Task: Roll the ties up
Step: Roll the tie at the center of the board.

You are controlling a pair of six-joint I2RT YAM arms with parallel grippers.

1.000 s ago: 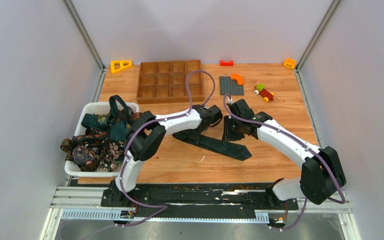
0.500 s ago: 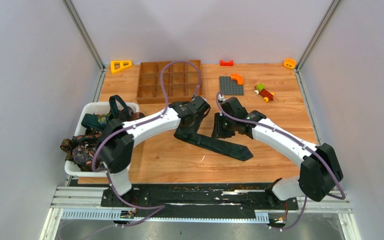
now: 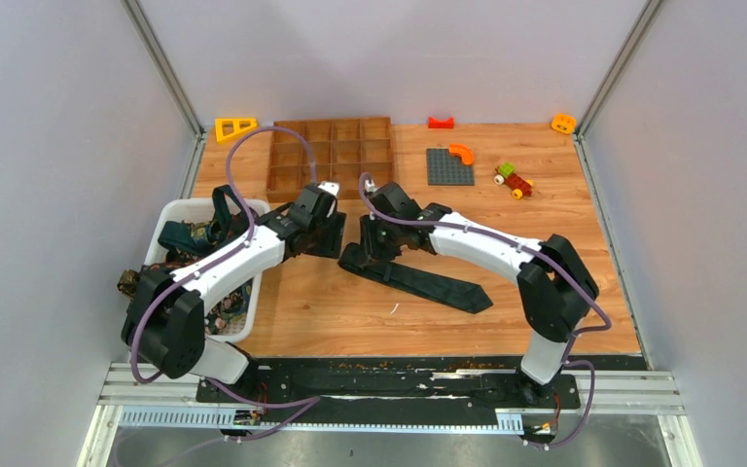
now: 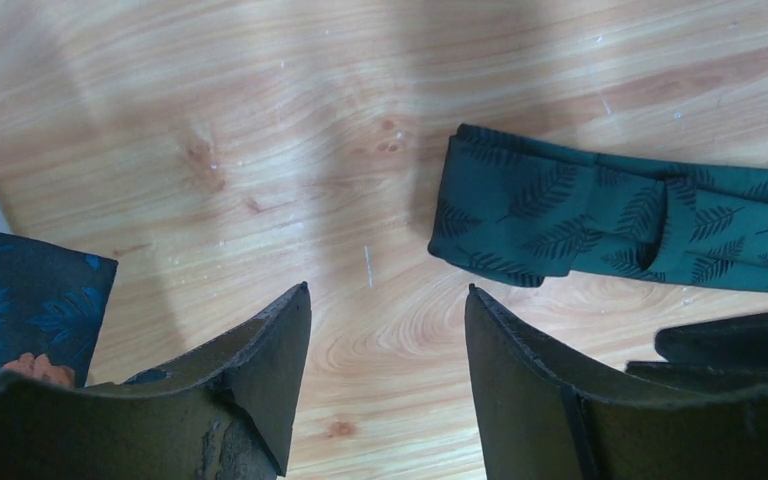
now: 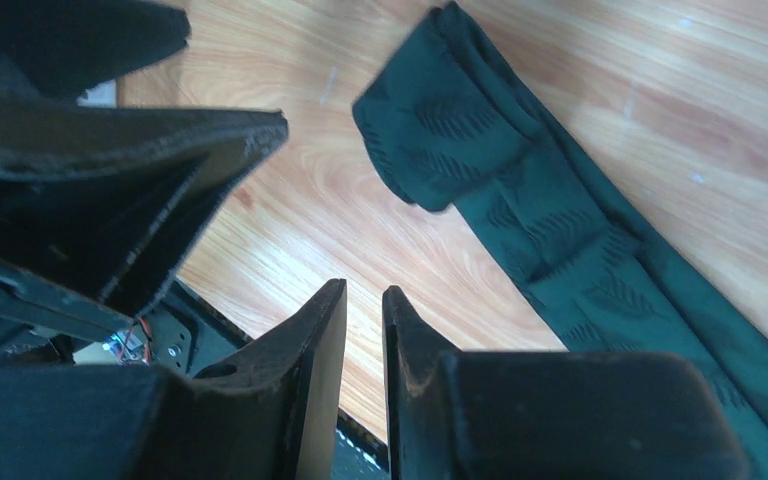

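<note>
The tie (image 3: 418, 280) is lying flat on the table, its folded end just on the near side of the box (image 3: 331, 156) and its length running away from the box toward the near right. Nothing is pinning it. The left gripper (image 4: 388, 290) is hovering between the box and that folded end with its fingers well apart and empty. The right gripper (image 5: 364, 290) is hanging just beside it with its fingers almost together, only a slit between them, and gripping nothing. The main risk is that the loose fold is likely going to spring open, since neither tool is pressing on it, and the roll would then be starting from a flat end. In both wrist views the folded end is sitting off to the right of the fingers, not between them. A close from here would probably be pinching air or scraping wood. Because the tie is lying at a slant to the box, any turn started without squaring it risks coning into a crooked roll. The two grippers are crowding the same spot in front of the box and could be knocking into each other. The spare ties (image 3: 195, 263) heaped in the bin (image 3: 180, 206), left of the box, are lying close to the left arm and could snag.
</note>
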